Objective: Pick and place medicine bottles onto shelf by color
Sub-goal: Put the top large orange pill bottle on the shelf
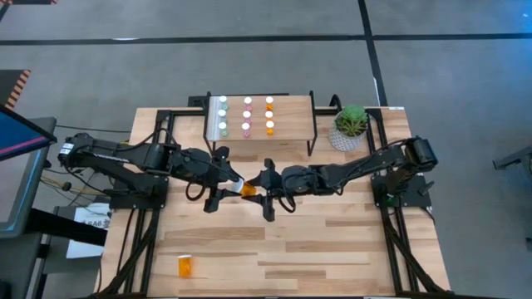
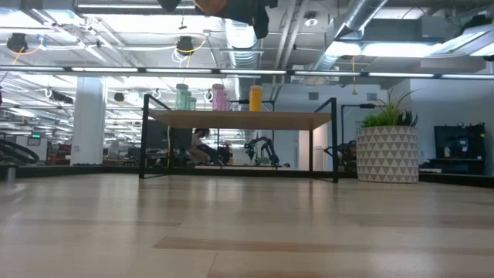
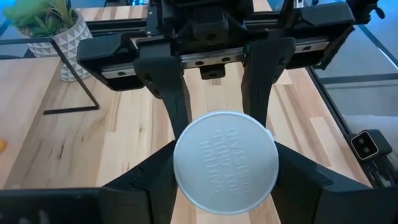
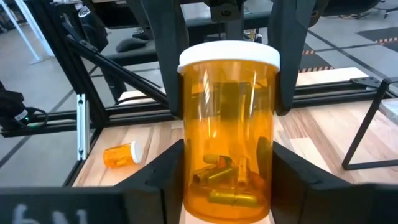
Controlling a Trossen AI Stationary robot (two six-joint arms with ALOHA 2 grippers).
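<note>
A large orange bottle (image 1: 248, 190) with a white cap hangs tilted in the air between my two grippers, over the table's middle. Its cap points toward my left arm and its base toward my right arm. My left gripper (image 1: 235, 182) is shut on its cap end. My right gripper (image 1: 258, 192) is shut on its base end. The shelf (image 1: 291, 124) stands at the far edge. It carries a column each of green (image 1: 222, 114), pink (image 1: 247, 114) and orange (image 1: 269, 115) bottles. A small orange bottle (image 1: 184, 266) lies on its side near the table's front left. My left gripper pinches the rim of the white cap (image 3: 186, 134) between its two fingers, slanting down, from the table's left, along the bottle. The bottle is lifted clear and is tilted, cap end up. My right gripper pinches the orange body near its base (image 4: 194, 186) between its two fingers, level, from the table's right, along the bottle.
A potted green plant (image 1: 351, 124) in a patterned white pot stands right of the shelf at the far right. The shelf's black legs (image 2: 143, 139) leave an open gap under its plank. Black arm frames run along both table sides.
</note>
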